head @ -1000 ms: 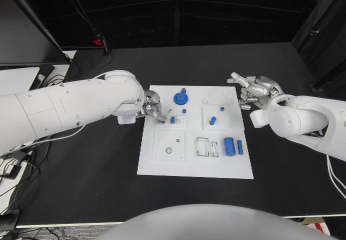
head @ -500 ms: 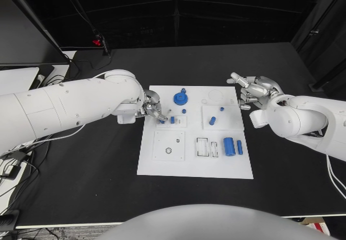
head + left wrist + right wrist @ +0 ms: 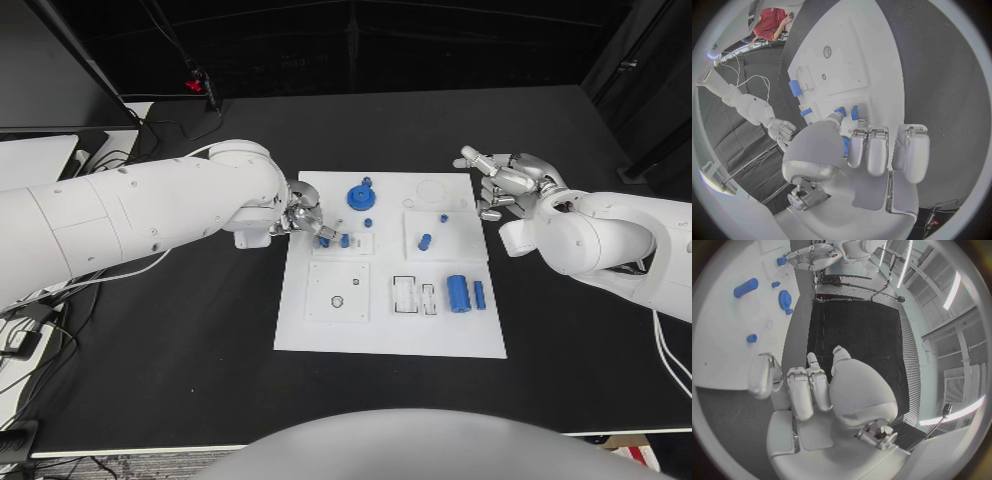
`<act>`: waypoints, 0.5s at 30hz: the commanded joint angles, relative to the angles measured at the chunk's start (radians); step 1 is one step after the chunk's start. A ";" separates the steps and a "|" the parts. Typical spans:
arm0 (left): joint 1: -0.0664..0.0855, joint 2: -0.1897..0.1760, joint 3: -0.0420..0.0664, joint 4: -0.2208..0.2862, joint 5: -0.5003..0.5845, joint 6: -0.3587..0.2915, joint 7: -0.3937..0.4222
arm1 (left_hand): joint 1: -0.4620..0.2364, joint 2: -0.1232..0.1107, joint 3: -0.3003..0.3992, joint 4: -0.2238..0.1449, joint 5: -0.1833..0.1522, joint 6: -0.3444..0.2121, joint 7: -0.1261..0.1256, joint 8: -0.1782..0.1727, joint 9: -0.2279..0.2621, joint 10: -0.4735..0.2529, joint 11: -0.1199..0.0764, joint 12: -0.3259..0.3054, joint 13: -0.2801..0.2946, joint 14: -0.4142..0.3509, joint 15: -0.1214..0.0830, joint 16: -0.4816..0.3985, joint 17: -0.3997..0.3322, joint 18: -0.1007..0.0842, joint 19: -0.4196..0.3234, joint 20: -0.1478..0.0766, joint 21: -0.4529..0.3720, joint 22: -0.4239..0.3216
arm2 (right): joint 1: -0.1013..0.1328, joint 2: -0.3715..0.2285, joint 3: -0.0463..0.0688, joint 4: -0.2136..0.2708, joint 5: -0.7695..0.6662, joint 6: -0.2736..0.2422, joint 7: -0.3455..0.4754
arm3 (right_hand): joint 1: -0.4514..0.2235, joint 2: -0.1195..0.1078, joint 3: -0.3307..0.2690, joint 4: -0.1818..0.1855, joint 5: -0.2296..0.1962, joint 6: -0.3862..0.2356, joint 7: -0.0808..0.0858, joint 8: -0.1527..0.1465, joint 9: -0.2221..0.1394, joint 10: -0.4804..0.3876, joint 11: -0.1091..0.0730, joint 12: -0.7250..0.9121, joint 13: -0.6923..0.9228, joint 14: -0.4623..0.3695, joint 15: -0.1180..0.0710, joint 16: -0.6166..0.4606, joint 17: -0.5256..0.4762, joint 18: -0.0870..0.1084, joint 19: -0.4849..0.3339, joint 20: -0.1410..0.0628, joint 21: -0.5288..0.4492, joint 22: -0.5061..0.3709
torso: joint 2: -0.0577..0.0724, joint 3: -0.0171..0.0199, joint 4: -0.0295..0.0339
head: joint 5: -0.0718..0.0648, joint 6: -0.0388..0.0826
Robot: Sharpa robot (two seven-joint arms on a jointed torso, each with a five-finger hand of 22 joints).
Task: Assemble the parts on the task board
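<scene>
The white task board (image 3: 389, 335) lies mid-table. On it are a blue gear (image 3: 362, 195), a short blue peg (image 3: 426, 241), a blue cylinder (image 3: 459, 292) with a thin blue bar (image 3: 479, 294) beside it, and two tiny blue studs (image 3: 368, 222). My left hand (image 3: 306, 222) hovers at the board's upper left edge. Its thumb and a finger pinch a small blue part (image 3: 846, 145), just beside another small blue piece (image 3: 345, 240) standing in the board. My right hand (image 3: 499, 182) floats off the board's upper right corner, fingers spread and holding nothing; its palm (image 3: 811, 390) shows too.
A recessed square plate with a small hole (image 3: 339, 291) and two empty rectangular slots (image 3: 415, 295) lie in the board's lower half. Black table surrounds the board. Cables and a white object (image 3: 36, 160) sit at the far left edge.
My left fingertips have shifted slightly, and a small blue piece now shows beside them on the board's upper left plate. The right hand has stayed still.
</scene>
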State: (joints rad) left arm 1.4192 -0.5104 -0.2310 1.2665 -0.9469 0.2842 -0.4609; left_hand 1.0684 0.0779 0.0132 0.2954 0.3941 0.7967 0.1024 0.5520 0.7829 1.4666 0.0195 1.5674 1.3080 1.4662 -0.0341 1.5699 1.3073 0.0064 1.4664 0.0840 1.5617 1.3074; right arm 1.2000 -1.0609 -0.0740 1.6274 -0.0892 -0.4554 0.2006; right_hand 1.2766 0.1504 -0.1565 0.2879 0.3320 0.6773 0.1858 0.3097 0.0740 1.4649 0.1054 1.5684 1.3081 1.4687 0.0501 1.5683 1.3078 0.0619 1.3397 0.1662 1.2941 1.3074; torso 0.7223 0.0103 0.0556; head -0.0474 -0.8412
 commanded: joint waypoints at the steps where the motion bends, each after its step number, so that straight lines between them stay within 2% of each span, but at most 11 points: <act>1: -0.010 -0.001 -0.007 0.000 -0.004 -0.009 0.002 | -0.030 0.006 -0.018 0.000 -0.017 -0.015 -0.018 0.013 -0.001 0.104 0.006 0.003 0.263 0.105 0.007 0.001 0.263 -0.002 0.090 0.007 -0.003 0.258 | 0.001 0.000 0.000 0.001 -0.001 0.000 0.000 | 0.008 0.006 -0.007 0.001 0.006 -0.009 -0.001 0.007 0.000 0.106 0.007 0.002 0.263 0.102 0.006 0.002 0.263 0.017 -0.005 -0.001 -0.005 0.155 | 0.000 0.0000 0.0002 | 0.000 0.000; 3: -0.010 -0.001 -0.007 0.000 -0.004 -0.012 0.003 | -0.048 0.012 -0.032 -0.001 -0.042 -0.016 -0.018 0.020 0.000 0.104 0.006 0.003 0.263 0.105 0.007 0.001 0.263 -0.002 0.090 0.007 -0.003 0.258 | 0.001 0.000 0.000 0.001 -0.001 0.000 0.000 | 0.008 0.006 -0.007 0.001 0.006 -0.009 -0.001 0.007 0.000 0.106 0.007 0.002 0.263 0.102 0.006 0.002 0.263 0.017 -0.005 -0.001 -0.005 0.155 | 0.001 0.0001 0.0002 | 0.000 0.000; 5: -0.010 -0.002 -0.007 0.001 -0.004 -0.015 0.005 | -0.066 0.018 -0.049 -0.001 -0.081 -0.013 -0.020 0.036 0.007 0.104 0.005 0.003 0.263 0.105 0.007 0.001 0.263 -0.002 0.091 0.007 -0.003 0.258 | 0.001 0.001 0.000 0.001 -0.001 0.001 -0.001 | 0.008 0.006 -0.007 0.001 0.006 -0.009 -0.001 0.007 0.000 0.106 0.007 0.002 0.263 0.102 0.006 0.002 0.263 0.017 -0.005 -0.001 -0.005 0.155 | 0.001 0.0000 0.0000 | -0.001 0.000; 15: -0.010 -0.007 -0.007 0.007 -0.004 -0.030 0.015 | -0.102 0.047 -0.103 -0.002 -0.127 -0.012 -0.030 0.119 0.062 0.104 -0.005 0.003 0.263 0.105 0.001 0.001 0.263 -0.001 0.089 0.003 -0.004 0.257 | 0.000 0.001 0.000 -0.001 -0.001 0.002 -0.002 | 0.009 0.007 -0.007 0.001 0.006 -0.010 -0.001 0.008 0.000 0.106 0.007 0.002 0.263 0.102 0.006 0.002 0.263 0.017 -0.004 -0.001 -0.005 0.155 | 0.000 0.0000 0.0004 | -0.001 0.001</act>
State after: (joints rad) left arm 1.4143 -0.5163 -0.2341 1.2700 -0.9479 0.2601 -0.4512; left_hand 0.9741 0.1255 -0.0827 0.2930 0.2710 0.7793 0.0738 0.6654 0.8407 1.4666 0.0195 1.5674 1.3078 1.4662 -0.0341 1.5699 1.3073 0.0065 1.4664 0.0840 1.5617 1.3073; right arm 1.1994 -1.0602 -0.0740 1.6258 -0.0892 -0.4553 0.1959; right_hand 1.2809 0.1547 -0.1565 0.2879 0.3320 0.6739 0.1824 0.3140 0.0740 1.4650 0.1054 1.5684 1.3081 1.4687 0.0501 1.5683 1.3076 0.0619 1.3397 0.1662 1.2941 1.3074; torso 0.7226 0.0103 0.0556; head -0.0479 -0.8418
